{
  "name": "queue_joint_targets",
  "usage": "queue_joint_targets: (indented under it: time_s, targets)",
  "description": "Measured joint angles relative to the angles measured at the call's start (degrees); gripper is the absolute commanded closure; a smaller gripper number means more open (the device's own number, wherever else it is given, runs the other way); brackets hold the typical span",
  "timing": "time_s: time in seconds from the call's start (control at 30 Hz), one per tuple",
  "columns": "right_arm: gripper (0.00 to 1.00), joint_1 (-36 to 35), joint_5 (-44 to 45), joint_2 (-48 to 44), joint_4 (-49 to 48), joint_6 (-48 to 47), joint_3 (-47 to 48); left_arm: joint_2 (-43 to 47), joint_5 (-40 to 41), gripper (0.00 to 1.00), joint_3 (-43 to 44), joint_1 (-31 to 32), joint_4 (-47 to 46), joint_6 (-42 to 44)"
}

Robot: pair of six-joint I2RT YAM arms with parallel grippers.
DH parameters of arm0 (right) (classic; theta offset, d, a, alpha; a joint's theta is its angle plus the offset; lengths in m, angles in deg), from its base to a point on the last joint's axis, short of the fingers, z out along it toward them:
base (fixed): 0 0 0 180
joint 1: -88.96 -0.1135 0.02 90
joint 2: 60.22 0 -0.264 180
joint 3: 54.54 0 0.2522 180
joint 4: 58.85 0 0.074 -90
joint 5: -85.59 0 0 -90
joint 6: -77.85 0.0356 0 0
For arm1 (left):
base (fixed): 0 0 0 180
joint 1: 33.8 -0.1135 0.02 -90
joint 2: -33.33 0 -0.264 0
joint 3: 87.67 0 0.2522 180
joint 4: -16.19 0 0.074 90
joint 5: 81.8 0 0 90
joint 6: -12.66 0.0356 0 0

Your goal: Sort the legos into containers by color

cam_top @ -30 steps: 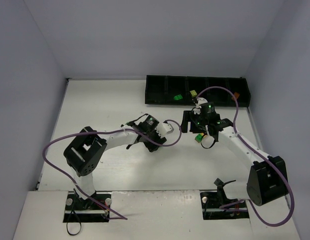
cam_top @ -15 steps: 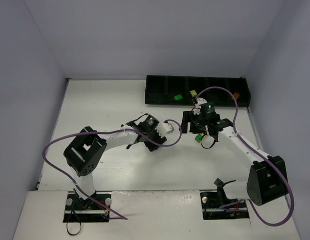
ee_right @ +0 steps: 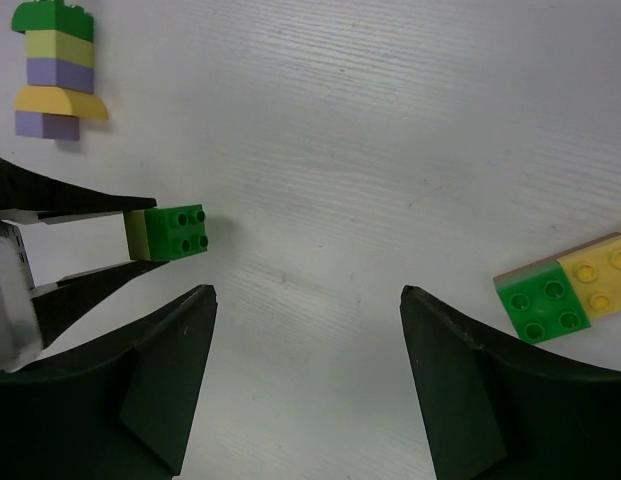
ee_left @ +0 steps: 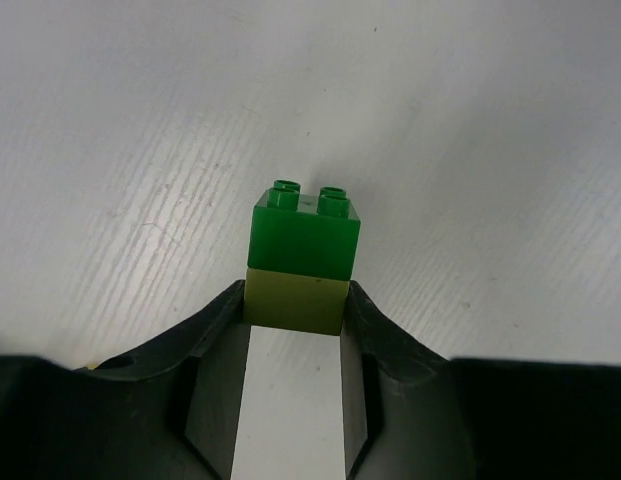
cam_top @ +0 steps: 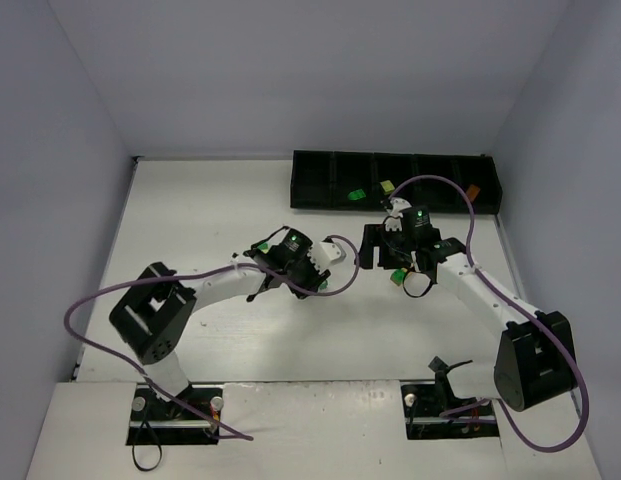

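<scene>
Now: lego stack [ee_left: 304,240], dark green over lime, sat in left gripper [ee_left: 295,305].
Jaws pinched its lime half, wrist low; right gripper [ee_right: 305,295] hovered spread wide.

Green brick [ee_left: 305,238], olive brick [ee_left: 295,302], black tray [cam_top: 315,185]

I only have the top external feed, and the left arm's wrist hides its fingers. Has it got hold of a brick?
Observer: Yes. In the left wrist view, the left fingers press against both sides of a lime brick.
Operator: Just that one brick?
Observer: No. A dark green brick is stacked on it, with its studs pointing away from the fingers.
Operator: And the right arm, is it carrying anything?
Observer: No. In the right wrist view, the right fingers stand open with nothing between them.
</scene>
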Motion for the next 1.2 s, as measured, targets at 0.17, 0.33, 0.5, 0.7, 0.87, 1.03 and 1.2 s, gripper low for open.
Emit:
queue_joint_targets:
  time_s: [0.17,0.33,0.5,0.7,0.87,1.03,1.2]
  targets:
    - [0.25,-0.02,-6.97,0.68,0.02,1.18,1.60,10.29,0.28,0.89,-4.59,0.00,-4.81,-1.51]
    - [0.23,-0.02,-14.67,1.60,-1.03,3.45,4.13,19.04,0.17,0.89,-6.62,0.00,-10.01,-2.38]
    - [0.23,-0.13,-20.09,2.16,-1.97,6.19,7.67,23.32,0.00,0.89,-8.87,0.00,-12.63,-2.51]
    - [0.23,-0.63,-23.89,2.19,-3.34,8.50,11.19,23.69,0.02,0.89,-9.27,0.00,-12.74,-2.49]
    - [0.25,-1.73,-24.87,3.37,-4.04,9.29,11.63,24.09,0.11,0.89,-9.27,0.00,-13.09,-2.49]
    - [0.26,-3.39,-25.29,4.85,-4.33,9.42,11.63,24.20,0.17,0.89,-9.27,0.00,-14.36,-2.54]
    - [0.29,-4.57,-25.55,5.16,-4.68,9.44,11.63,24.20,0.15,0.89,-9.27,0.00,-15.52,-2.73]
